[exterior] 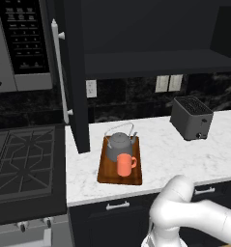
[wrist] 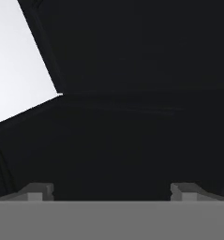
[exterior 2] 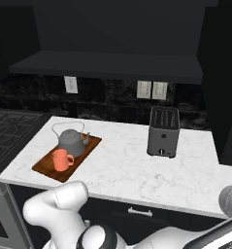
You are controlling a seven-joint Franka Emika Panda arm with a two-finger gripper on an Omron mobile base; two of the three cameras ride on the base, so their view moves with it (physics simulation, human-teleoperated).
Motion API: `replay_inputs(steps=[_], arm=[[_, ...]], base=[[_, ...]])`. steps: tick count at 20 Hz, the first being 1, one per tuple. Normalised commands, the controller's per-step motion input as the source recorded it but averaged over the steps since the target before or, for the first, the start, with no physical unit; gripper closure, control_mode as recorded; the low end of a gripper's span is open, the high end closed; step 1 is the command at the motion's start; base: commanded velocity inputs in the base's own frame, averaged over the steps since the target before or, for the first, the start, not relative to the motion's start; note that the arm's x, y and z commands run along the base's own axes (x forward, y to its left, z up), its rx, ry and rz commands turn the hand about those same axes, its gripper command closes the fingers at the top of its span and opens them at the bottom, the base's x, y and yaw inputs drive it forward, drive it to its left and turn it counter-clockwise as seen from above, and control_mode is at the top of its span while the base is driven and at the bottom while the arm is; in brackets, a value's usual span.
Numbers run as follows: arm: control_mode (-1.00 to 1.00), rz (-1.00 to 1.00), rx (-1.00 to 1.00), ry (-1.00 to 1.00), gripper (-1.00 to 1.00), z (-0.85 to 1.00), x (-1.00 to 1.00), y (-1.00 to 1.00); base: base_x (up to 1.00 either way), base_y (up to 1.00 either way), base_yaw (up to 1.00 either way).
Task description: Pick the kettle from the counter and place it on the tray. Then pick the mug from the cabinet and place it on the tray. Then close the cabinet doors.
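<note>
1. The microwave (exterior: 21, 43) in the left base view has a keypad with small light marks in rows, but they are too small and too blurred to read as letters or numbers.
2. The toaster (exterior: 191, 117) has a small light spot on its front side; it is not a text that can be read.
3. The kettle (exterior: 120, 144), the mug (exterior: 125, 164) and the tray (exterior: 108, 171) carry no label or brand that can be read.
4. The wall outlets (exterior 2: 152, 90) are plain plates, without any sign on them.
5. The dark surfaces in the hand view have no writing.
</note>
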Motion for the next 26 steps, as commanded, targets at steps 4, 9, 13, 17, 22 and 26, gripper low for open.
replay_inputs(steps=[4,9,13,17,22,26], arm=[[-1.0,0.0,-0.01,-0.02,-1.0,0.45,0.0,0.0],[-1.0,0.0,-0.08,-0.02,-1.0,0.04,0.0,0.15],[-1.0,0.0,-0.17,-0.15,-1.0,0.01,-0.04,0.47],[-1.0,0.0,-0.09,-0.24,-1.0,0.23,-0.16,0.45],[-1.0,0.0,-0.05,-0.16,-1.0,0.45,-0.13,0.67],[-1.0,0.0,-0.1,-0.05,-1.0,0.39,-0.04,0.83]], base=[[0.0,0.0,0.0],[0.0,0.0,0.0],[0.0,0.0,0.0],[0.0,0.0,0.0],[0.0,0.0,0.0],[0.0,0.0,0.0]])
